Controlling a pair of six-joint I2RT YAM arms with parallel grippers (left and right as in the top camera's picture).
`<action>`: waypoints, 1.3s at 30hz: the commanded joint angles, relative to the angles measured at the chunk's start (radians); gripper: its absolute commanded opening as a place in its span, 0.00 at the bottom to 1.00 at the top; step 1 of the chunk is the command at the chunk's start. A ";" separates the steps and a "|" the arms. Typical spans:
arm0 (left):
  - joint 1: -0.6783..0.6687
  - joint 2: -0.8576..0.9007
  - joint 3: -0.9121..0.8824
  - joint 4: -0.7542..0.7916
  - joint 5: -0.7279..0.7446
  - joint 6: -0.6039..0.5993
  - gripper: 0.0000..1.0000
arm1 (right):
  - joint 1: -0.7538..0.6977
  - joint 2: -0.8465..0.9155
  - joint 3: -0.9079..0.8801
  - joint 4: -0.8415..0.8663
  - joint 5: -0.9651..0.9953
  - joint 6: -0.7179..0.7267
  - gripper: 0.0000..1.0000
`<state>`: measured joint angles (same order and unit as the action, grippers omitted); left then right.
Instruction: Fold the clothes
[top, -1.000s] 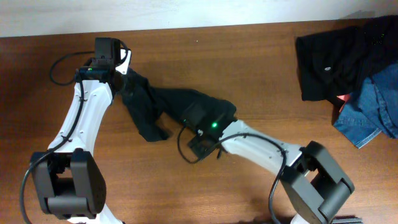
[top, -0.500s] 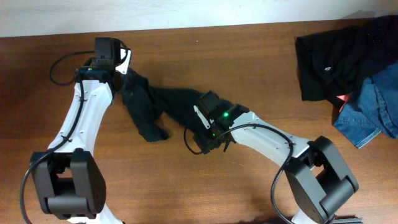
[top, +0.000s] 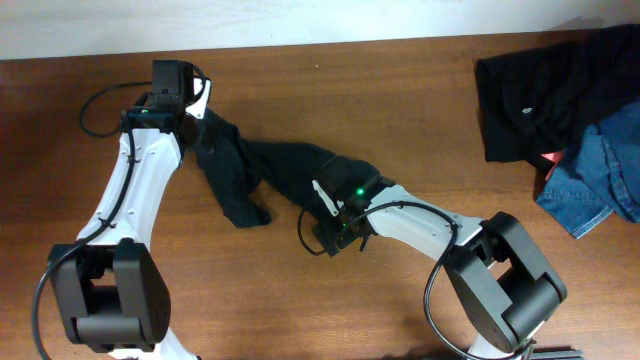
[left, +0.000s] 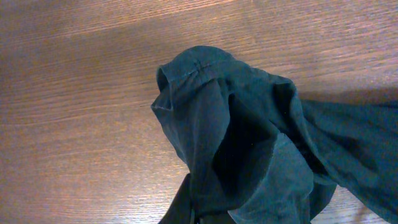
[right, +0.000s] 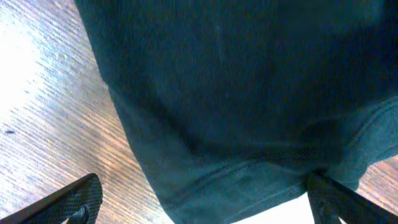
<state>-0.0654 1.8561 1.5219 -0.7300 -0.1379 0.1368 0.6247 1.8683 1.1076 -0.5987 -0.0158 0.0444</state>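
The clothes (top: 265, 165) are a dark T-shirt lying bunched in a twisted strip across the left middle of the table. My left gripper (top: 199, 115) is shut on its upper left end, and the cloth (left: 249, 143) drapes down from it, with the fingertips showing at the bottom edge of the left wrist view. Over the shirt's right end sits my right gripper (top: 335, 187), open. In the right wrist view its two dark fingertips (right: 68, 202) stand wide apart on either side of the hem (right: 236, 180), and nothing is gripped.
At the back right corner lies a heap: a black garment (top: 540, 95) with a small white mark, blue jeans (top: 600, 180) and something red (top: 553, 158) between them. Bare wooden table (top: 400, 90) runs between the shirt and the heap.
The right wrist has rolled and shifted a little to the right over the shirt's right end, with its jaws staying wide. The left arm and its end of the shirt have not moved.
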 joint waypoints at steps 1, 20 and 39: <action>0.003 -0.006 0.005 0.003 0.011 -0.013 0.01 | 0.001 0.037 -0.006 0.008 -0.015 -0.007 0.99; 0.003 -0.006 0.005 0.003 0.011 -0.013 0.01 | 0.005 0.032 -0.004 -0.004 0.016 0.029 0.83; 0.003 -0.006 0.005 0.003 0.011 -0.013 0.01 | 0.168 -0.011 -0.002 -0.012 0.240 0.042 0.99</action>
<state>-0.0654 1.8561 1.5219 -0.7300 -0.1379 0.1364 0.7677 1.8633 1.1088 -0.6056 0.1379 0.0746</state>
